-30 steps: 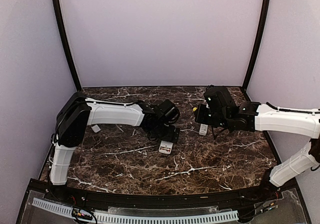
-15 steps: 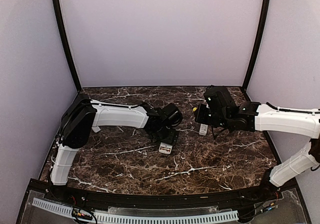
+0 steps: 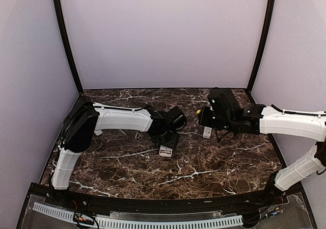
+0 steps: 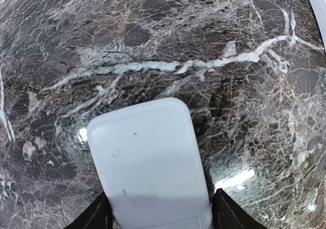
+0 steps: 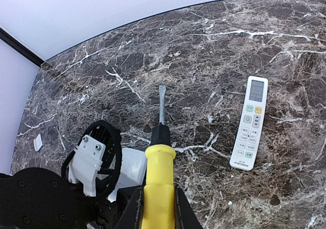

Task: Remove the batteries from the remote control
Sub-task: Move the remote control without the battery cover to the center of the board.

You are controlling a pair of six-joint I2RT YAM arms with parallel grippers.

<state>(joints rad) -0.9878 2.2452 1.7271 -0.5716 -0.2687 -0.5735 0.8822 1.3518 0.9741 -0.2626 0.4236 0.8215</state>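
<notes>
My left gripper (image 3: 169, 138) is closing on the end of a white remote (image 3: 165, 151) that lies on the marble table. In the left wrist view the remote's plain back (image 4: 147, 157) faces up, with the gripper (image 4: 162, 211) and a black finger touching each side. My right gripper (image 5: 158, 201) is shut on a yellow-handled screwdriver (image 5: 159, 162), blade pointing away, held above the table (image 3: 198, 111). A second white remote (image 5: 250, 123) lies face up, buttons showing, right of the blade (image 3: 207, 132). No batteries show in any view.
A small flat white cover (image 3: 98, 131) lies at the table's left side, also in the right wrist view (image 5: 38, 142). Purple walls and black corner posts (image 3: 65, 40) enclose the marble table (image 3: 214, 162).
My left gripper has started closing on the white remote. The right arm and screwdriver have not moved.
</notes>
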